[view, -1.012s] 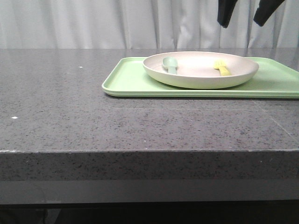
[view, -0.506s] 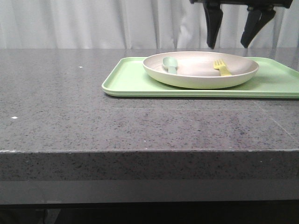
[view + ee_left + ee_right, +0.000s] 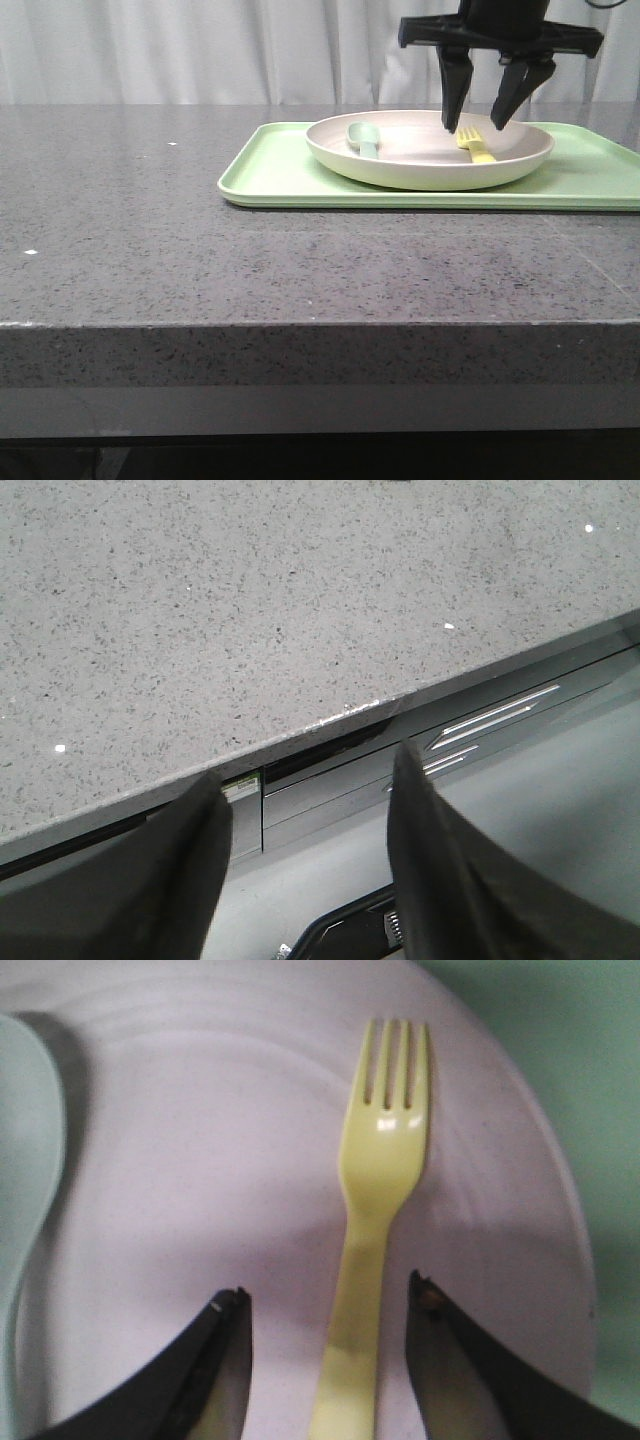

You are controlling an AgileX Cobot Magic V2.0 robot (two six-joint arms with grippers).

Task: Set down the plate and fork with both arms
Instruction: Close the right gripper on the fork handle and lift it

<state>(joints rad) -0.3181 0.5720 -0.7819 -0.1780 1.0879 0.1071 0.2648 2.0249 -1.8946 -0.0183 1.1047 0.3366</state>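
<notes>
The cream plate (image 3: 420, 160) rests on a light-green tray (image 3: 280, 175) at the back right of the counter. In the plate lies the pale-yellow fork (image 3: 476, 146) (image 3: 375, 1250), on its right side. My right gripper (image 3: 475, 127) (image 3: 330, 1295) hangs open just over the plate, its two fingers on either side of the fork's handle and not touching it. My left gripper (image 3: 305, 780) is open and holds nothing. It hovers beyond the counter's front edge (image 3: 330, 715) and does not show in the front view.
A grey-green spoon (image 3: 364, 138) (image 3: 25, 1150) lies in the plate's left part. The tray runs off the right side of the front view. The grey speckled counter (image 3: 150, 230) spreads to the left and front. A white curtain hangs behind.
My right gripper has come down from the top of the front view to just above the plate, over the fork. Plate, fork and spoon have not moved.
</notes>
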